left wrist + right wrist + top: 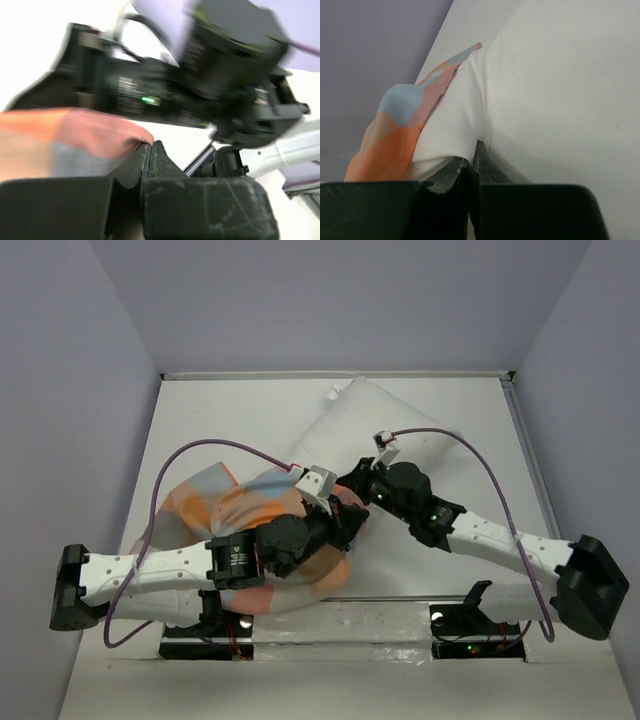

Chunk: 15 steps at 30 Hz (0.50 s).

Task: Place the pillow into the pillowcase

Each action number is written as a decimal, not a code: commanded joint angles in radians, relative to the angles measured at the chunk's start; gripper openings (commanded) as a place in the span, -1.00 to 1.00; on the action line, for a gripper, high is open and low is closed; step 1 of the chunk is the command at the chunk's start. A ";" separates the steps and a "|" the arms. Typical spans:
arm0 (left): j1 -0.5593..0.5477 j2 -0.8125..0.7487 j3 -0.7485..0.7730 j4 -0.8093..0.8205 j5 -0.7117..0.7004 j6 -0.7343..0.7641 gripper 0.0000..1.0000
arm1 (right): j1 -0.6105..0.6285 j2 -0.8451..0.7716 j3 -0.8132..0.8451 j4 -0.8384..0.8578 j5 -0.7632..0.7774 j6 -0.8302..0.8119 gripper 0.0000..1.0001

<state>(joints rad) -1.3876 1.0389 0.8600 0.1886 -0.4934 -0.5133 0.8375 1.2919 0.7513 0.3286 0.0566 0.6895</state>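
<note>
The white pillow [365, 425] lies slanted across the back middle of the table. Its near-left end goes into the checked orange, light-blue and grey pillowcase [200, 505] at the left. My left gripper [345, 517] is at the case's opening; in the left wrist view its jaws [150, 145] are shut on the orange-grey edge of the pillowcase [75, 140]. My right gripper [352, 488] is close beside it. In the right wrist view it [472, 155] is shut on a fold of the pillow [560, 100], with the pillowcase [390, 135] bunched at the left.
The right arm's black wrist [225, 65] fills the left wrist view just above the left jaws. Purple cables [190, 455] loop over both arms. The white table [220, 410] is walled by grey panels on three sides, with a rail along the right edge [530, 460].
</note>
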 commanded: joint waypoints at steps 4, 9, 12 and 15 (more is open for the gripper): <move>-0.007 -0.207 0.078 -0.026 -0.192 -0.007 -1.00 | 0.242 -0.295 0.129 -0.316 0.209 0.010 -1.00; -0.008 -0.218 0.184 -0.121 -0.143 0.019 -1.00 | 0.469 -0.243 0.305 -0.477 0.305 -0.031 -1.00; -0.010 -0.205 0.247 -0.182 -0.151 0.022 -0.96 | 0.511 -0.186 0.426 -0.577 0.231 -0.080 -1.00; -0.005 -0.148 0.327 -0.280 -0.271 0.033 -0.87 | 0.363 -0.152 0.511 -0.612 0.163 -0.146 -1.00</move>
<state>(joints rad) -1.4055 0.8345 1.0851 -0.0540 -0.6079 -0.5030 1.3048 1.1278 1.1080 -0.2920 0.3298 0.6044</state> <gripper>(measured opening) 0.060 0.048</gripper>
